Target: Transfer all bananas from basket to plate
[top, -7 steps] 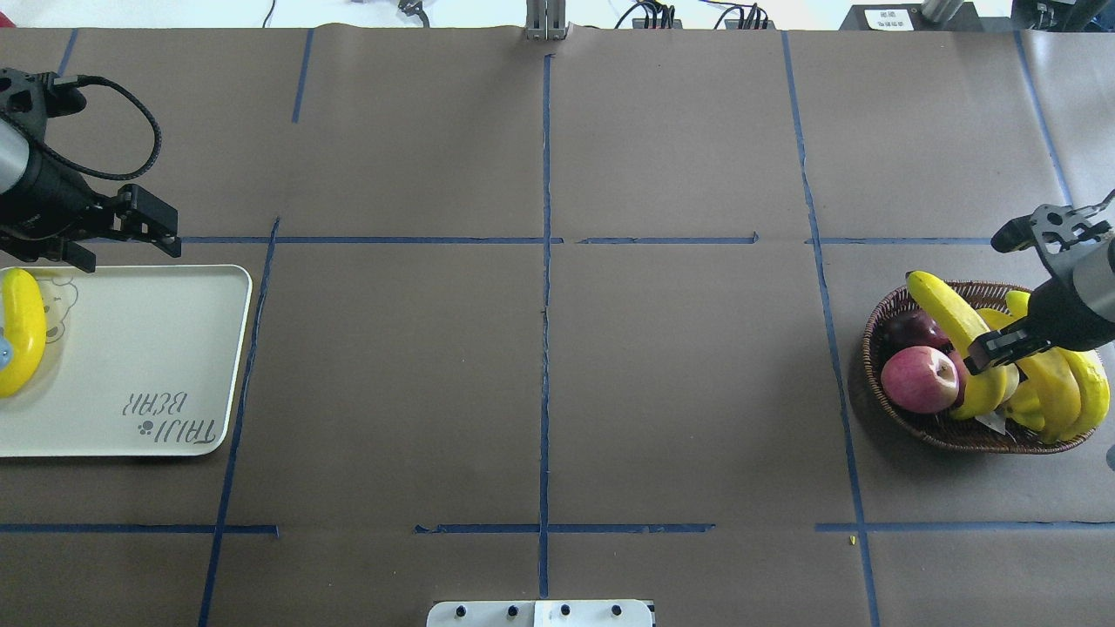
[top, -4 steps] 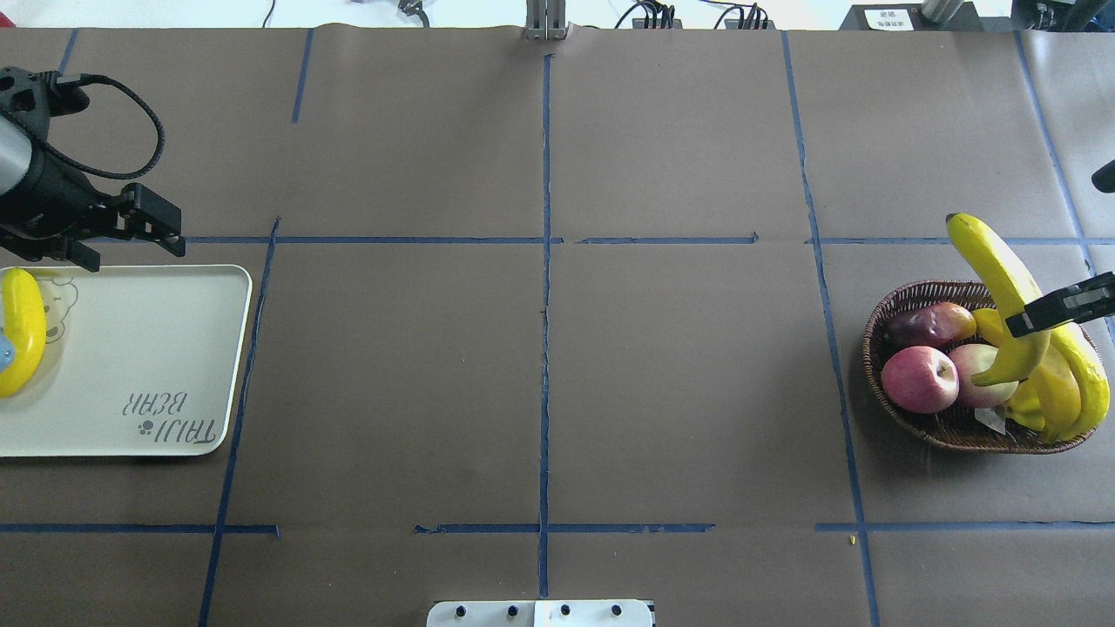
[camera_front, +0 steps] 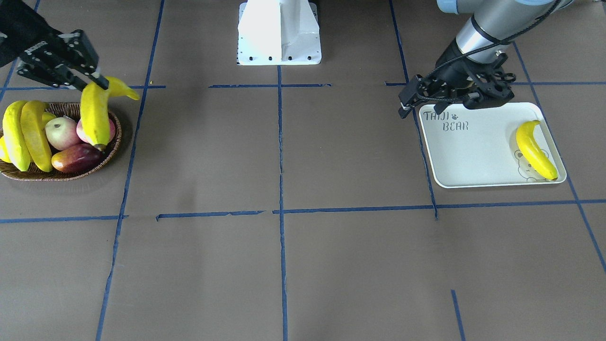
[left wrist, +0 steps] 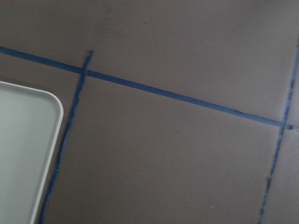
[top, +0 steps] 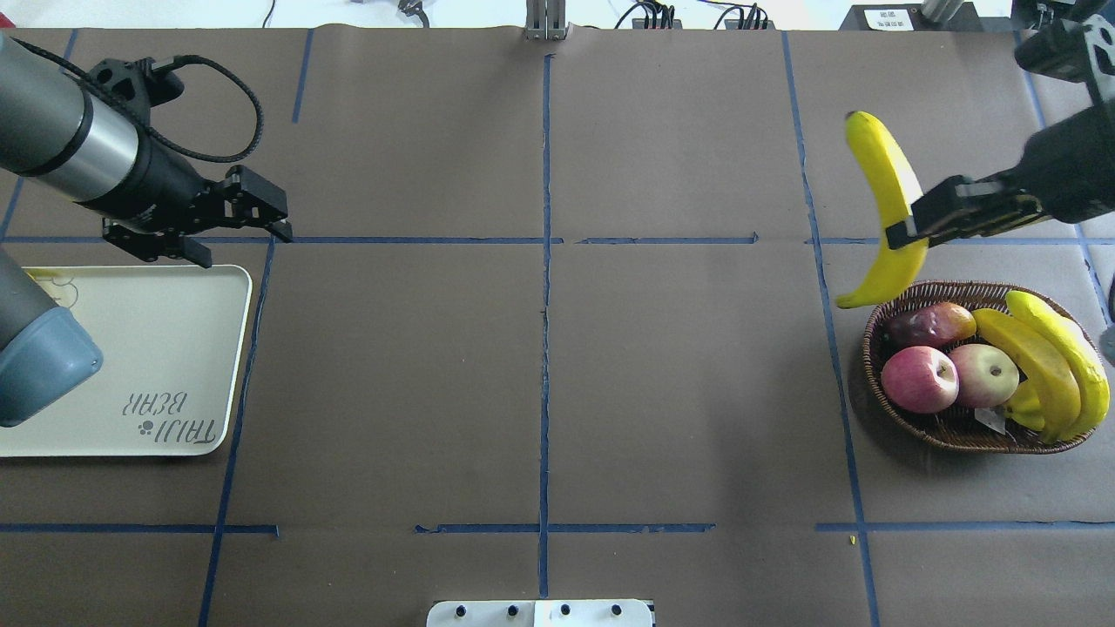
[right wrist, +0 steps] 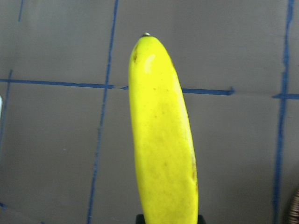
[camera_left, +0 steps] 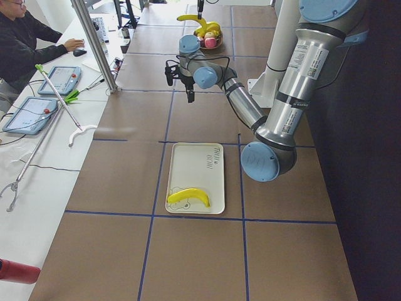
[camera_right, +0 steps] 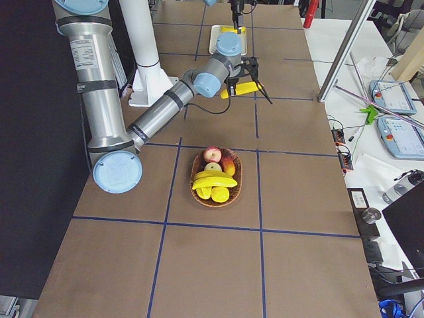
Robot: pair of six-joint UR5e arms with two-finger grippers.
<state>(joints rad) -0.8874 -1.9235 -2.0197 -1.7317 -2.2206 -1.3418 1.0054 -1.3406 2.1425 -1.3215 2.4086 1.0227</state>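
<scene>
My right gripper (top: 904, 230) is shut on a long yellow banana (top: 883, 205), held in the air beyond the far left rim of the brown wicker basket (top: 874, 366). The right wrist view shows this banana (right wrist: 163, 140) pointing away over the table. Two more bananas (top: 1050, 366) lie along the basket's right side. One banana (camera_front: 532, 149) rests on the pale plate (camera_front: 473, 156) over the bear print; in the overhead view my left arm hides it. My left gripper (top: 248, 247) is open and holds nothing, up near the right edge of the plate (top: 157, 348).
Two apples (top: 920, 379) and a dark red-yellow fruit (top: 930, 324) share the basket. Blue tape lines cross the brown table cover. A white post stands at the middle of the table's near edge. A person sits at a side table (camera_left: 37, 44) with tablets.
My right gripper has lifted the banana out of the basket and carried it up and toward the table's far side and middle. My left arm has swung right, to the plate's right edge.
</scene>
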